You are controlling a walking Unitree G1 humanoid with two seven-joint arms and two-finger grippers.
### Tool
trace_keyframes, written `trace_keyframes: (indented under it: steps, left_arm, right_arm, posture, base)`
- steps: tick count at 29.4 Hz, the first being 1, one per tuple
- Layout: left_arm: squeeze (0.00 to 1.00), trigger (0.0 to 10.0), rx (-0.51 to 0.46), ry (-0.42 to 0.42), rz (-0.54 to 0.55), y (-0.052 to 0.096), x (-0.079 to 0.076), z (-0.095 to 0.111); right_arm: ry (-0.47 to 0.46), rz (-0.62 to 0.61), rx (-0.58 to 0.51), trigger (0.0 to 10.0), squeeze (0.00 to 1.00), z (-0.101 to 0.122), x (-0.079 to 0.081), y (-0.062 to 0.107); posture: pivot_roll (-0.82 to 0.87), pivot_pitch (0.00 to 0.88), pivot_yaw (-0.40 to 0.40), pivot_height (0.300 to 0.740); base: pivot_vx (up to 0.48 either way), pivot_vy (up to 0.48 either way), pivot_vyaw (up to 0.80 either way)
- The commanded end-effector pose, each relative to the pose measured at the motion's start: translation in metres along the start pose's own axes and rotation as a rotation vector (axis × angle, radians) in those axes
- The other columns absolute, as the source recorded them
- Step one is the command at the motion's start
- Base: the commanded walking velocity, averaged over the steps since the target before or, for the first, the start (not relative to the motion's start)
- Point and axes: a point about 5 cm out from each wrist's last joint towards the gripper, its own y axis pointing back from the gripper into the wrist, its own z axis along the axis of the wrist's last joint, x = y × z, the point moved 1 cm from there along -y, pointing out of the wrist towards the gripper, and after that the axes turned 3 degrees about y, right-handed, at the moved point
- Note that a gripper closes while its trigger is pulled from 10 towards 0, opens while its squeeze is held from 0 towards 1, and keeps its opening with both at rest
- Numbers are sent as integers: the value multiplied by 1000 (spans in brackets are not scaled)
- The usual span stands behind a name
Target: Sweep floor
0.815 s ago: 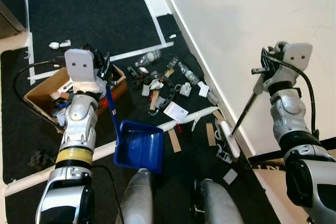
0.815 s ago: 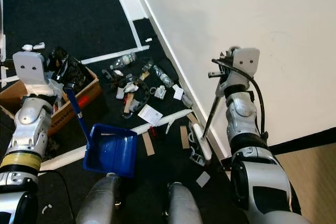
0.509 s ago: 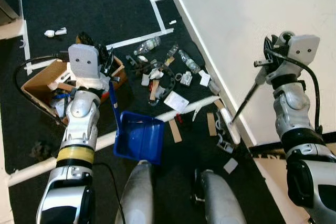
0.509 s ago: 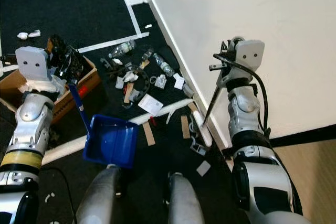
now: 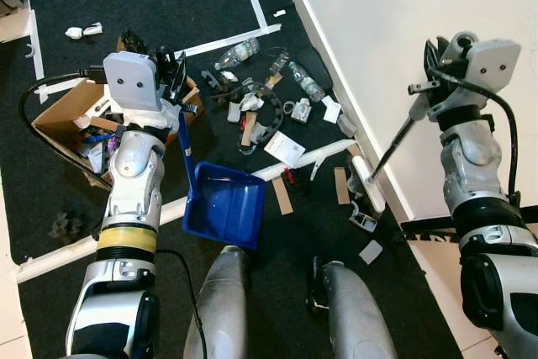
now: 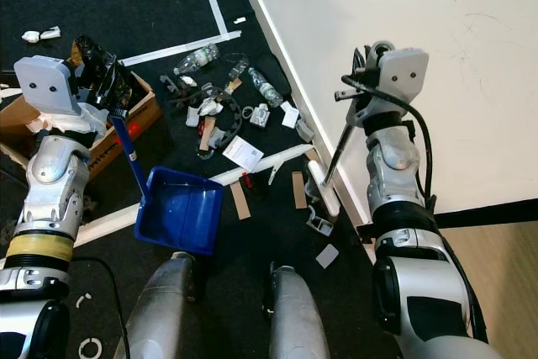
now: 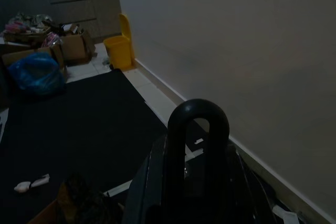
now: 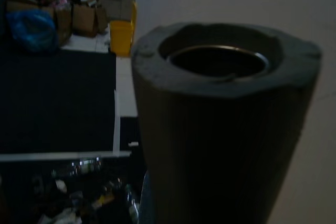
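My left gripper point(image 5: 174, 92) is shut on the top of a blue dustpan's handle point(image 5: 183, 157). The dustpan point(image 5: 225, 206) rests on the black carpet, its mouth toward a pile of litter point(image 5: 262, 115): plastic bottles, paper scraps and cardboard strips. My right gripper point(image 5: 432, 69) is raised near the wall and shut on a thin dark broom handle point(image 5: 392, 145). The white broom head point(image 5: 368, 194) lies on the floor by the skirting. In the left wrist view the handle's loop end point(image 7: 198, 129) stands close up. The right wrist view looks onto the broom handle's hollow top point(image 8: 220, 61).
An open cardboard box point(image 5: 65, 117) full of rubbish stands behind my left arm. White tape lines point(image 5: 225, 40) cross the carpet. The white wall point(image 5: 378, 14) runs along the right. More scraps point(image 5: 367, 251) lie by the skirting. My two legs point(image 5: 277, 308) stand below the dustpan.
The whole view has shifted, so the camera has moved. Both grippers keep their hold, and the dustpan and broom head stay in about the same place relative to the litter.
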Motion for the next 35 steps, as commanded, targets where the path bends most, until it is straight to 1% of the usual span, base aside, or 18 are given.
trace_keyframes:
  steps: [1, 5, 6, 7, 9, 12, 15, 18, 21, 22, 23, 25, 26, 27, 28, 29, 32, 35]
  left_arm:
    - [0, 10000, -14, 64, -12, 1, -10, -4]
    - [0, 10000, -11, 71, -18, 1, -13, -6]
    - [0, 10000, -6, 76, -26, 3, -16, -9]
    - [0, 10000, -6, 76, -26, 3, -16, -9]
    - [0, 10000, -4, 83, -31, 4, -19, -11]
    - [0, 10000, -7, 89, -39, 4, -21, -11]
    - [0, 10000, -10, 96, -50, 5, -26, -13]
    - [0, 10000, -12, 96, -54, 5, -29, -14]
    - [0, 10000, -13, 95, -55, 5, -29, -14]
    - [0, 10000, -17, 92, -54, 5, -29, -14]
    - [0, 10000, -17, 92, -54, 5, -29, -14]
    - [0, 10000, -27, 88, -48, 6, -29, -13]
    - [0, 10000, -27, 88, -48, 6, -29, -13]
    - [0, 10000, -35, 85, -46, 7, -29, -12]
    - [0, 10000, -37, 83, -46, 8, -29, -12]
    - [0, 10000, -37, 83, -46, 8, -29, -12]
    - [0, 10000, -38, 72, -48, 9, -28, -12]
    - [0, 10000, -40, 62, -51, 9, -27, -11]
  right_arm:
    - [31, -29, -92, 10000, 0, 22, -18, -7]
    - [53, -33, -121, 10000, 0, 32, -26, -9]
    - [76, -40, -142, 10000, 0, 40, -33, -10]
    - [76, -40, -142, 10000, 0, 40, -33, -10]
    - [98, -46, -159, 10000, 0, 46, -39, -10]
    - [122, -41, -163, 10000, 0, 49, -43, -9]
    - [177, -8, -140, 10000, 0, 46, -44, -6]
    - [258, 73, -78, 10000, 0, 30, -32, 5]
    - [274, 92, -65, 10000, 0, 26, -29, 8]
    - [287, 122, -44, 10000, 0, 18, -23, 14]
    - [287, 122, -44, 10000, 0, 18, -23, 14]
    - [255, 167, 23, 10000, 0, -7, -5, 33]
    - [255, 167, 23, 10000, 0, -7, -5, 33]
    - [214, 212, 81, 10000, 0, -28, 15, 50]
    - [199, 225, 102, 10000, 0, -34, 22, 56]
    - [199, 225, 102, 10000, 0, -34, 22, 56]
    - [162, 234, 159, 10000, 0, -47, 35, 68]
    - [148, 222, 178, 10000, 0, -51, 38, 71]
  posture:
    - [106, 345, -77, 740]
    - [96, 348, -79, 740]
    - [86, 353, -81, 740]
    - [86, 353, -81, 740]
    - [82, 356, -81, 740]
    - [81, 356, -81, 740]
    - [80, 354, -78, 740]
    - [81, 356, -80, 740]
    - [81, 358, -80, 740]
    - [82, 362, -80, 740]
    - [82, 362, -80, 740]
    - [95, 375, -76, 740]
    - [95, 375, -76, 740]
    - [101, 382, -72, 740]
    - [104, 385, -72, 740]
    - [104, 385, -72, 740]
    - [108, 388, -69, 740]
    - [113, 395, -67, 740]
  base:
    - [0, 0, 0]
    - [0, 0, 0]
    - [0, 0, 0]
    - [0, 0, 0]
    - [0, 0, 0]
    - [0, 0, 0]
    - [0, 0, 0]
    - [0, 0, 0]
    - [0, 0, 0]
    - [0, 0, 0]
    - [0, 0, 0]
    - [0, 0, 0]
    - [0, 0, 0]
    - [0, 0, 0]
    - [0, 0, 0]
    - [0, 0, 0]
    - [0, 0, 0]
    - [0, 0, 0]
